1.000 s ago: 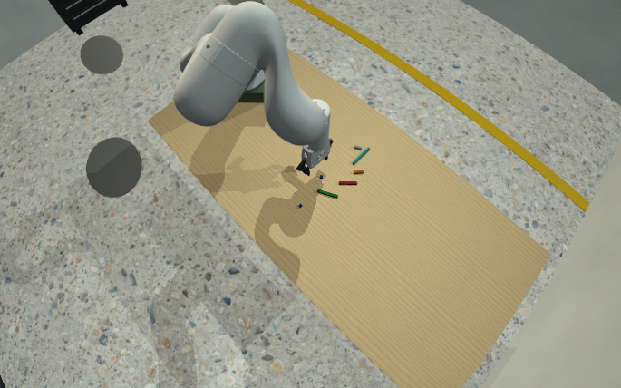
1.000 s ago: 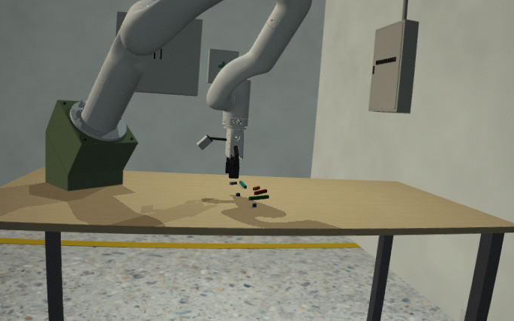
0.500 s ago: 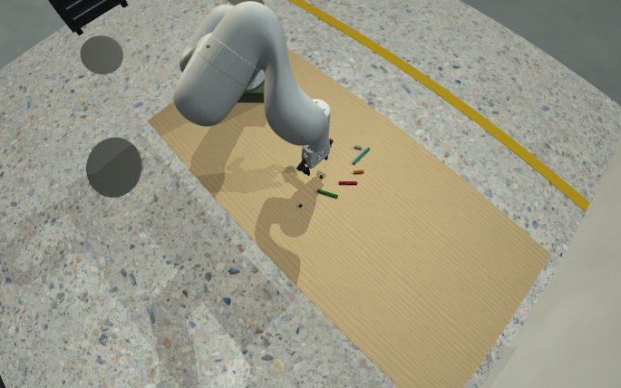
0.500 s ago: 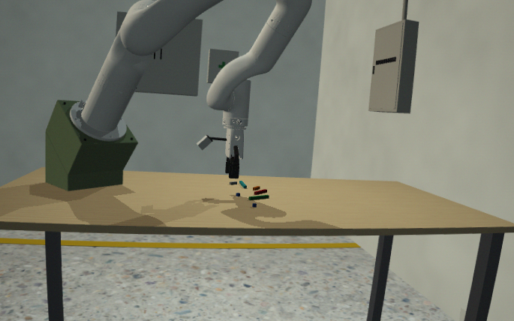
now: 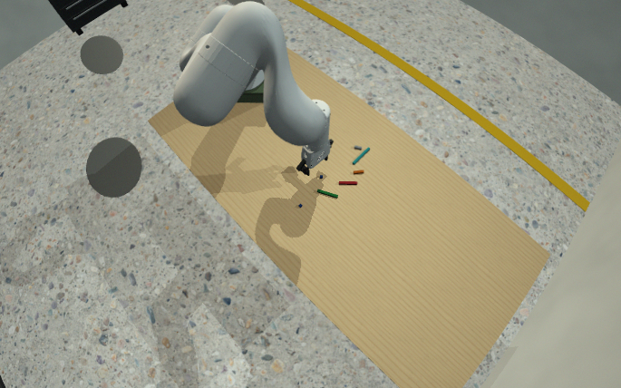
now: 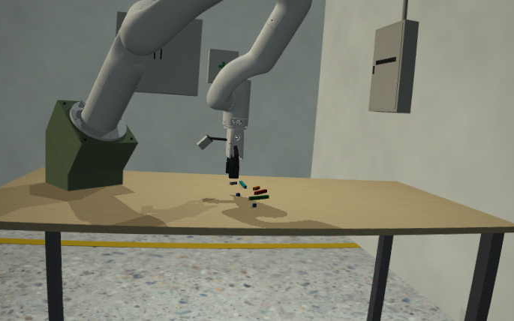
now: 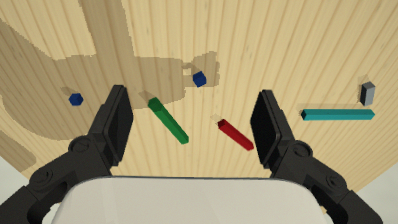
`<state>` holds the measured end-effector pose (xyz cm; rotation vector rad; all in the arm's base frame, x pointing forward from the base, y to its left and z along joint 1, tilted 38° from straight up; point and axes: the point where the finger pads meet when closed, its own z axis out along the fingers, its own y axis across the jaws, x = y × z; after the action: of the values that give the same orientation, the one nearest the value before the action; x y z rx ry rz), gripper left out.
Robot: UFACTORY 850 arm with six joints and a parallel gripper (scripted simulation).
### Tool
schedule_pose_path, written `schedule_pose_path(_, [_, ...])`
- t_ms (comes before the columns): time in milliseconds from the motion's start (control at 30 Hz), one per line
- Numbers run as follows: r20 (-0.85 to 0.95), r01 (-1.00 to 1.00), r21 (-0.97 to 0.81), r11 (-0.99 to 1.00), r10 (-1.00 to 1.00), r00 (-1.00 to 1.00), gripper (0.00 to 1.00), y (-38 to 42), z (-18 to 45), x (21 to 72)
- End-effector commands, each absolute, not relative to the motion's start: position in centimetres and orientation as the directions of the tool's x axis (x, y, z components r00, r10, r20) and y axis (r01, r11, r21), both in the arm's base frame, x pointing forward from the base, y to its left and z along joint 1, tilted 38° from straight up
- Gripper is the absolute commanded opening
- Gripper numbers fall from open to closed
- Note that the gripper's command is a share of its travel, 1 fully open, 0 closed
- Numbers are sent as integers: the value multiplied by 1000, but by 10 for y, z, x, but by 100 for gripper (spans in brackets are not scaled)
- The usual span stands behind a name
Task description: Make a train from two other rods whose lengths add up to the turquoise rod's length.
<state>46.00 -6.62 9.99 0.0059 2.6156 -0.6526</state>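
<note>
My gripper point(image 5: 308, 169) is open and empty, hovering above the table; it also shows in the side view point(image 6: 232, 172) and in the wrist view point(image 7: 192, 127). The turquoise rod point(image 5: 361, 155) point(image 7: 337, 114) lies flat, with the short grey rod point(image 5: 357, 147) point(image 7: 367, 93) close to its far end. The red rod point(image 5: 347, 183) point(image 7: 235, 134) and the green rod point(image 5: 326, 193) point(image 7: 168, 120) lie flat and apart below my fingers. The orange rod point(image 5: 358, 171) lies between the turquoise and red rods. Two blue rods point(image 5: 321, 177) point(image 5: 300, 206) lie apart; both show in the wrist view point(image 7: 199, 78) point(image 7: 75, 99).
The arm's green base point(image 6: 87, 147) stands at the table's far left end. The arm's shadow falls across the rods near the green one. A wall runs beside the table's right end.
</note>
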Motion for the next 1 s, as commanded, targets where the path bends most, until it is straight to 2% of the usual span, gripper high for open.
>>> schedule_pose_path(0, [-474,227,-385,894,19,-880,100,-74,106,464])
schedule_pose_path(200, [-534,380,-294,877,179,-827,100,-85,113,468])
schedule_pose_path(267, [-534,380,-294,877,179,-827,100,-85,113,468])
schedule_pose_path(300, [-556,448,-248,859,252,-792,100,-90,117,470])
schedule_pose_path(833, [-607,712,-22,702,557,-567,100,-114,134,477])
schedule_pose_path(967, [-603,790,71,608,657,-451,100,-124,141,479])
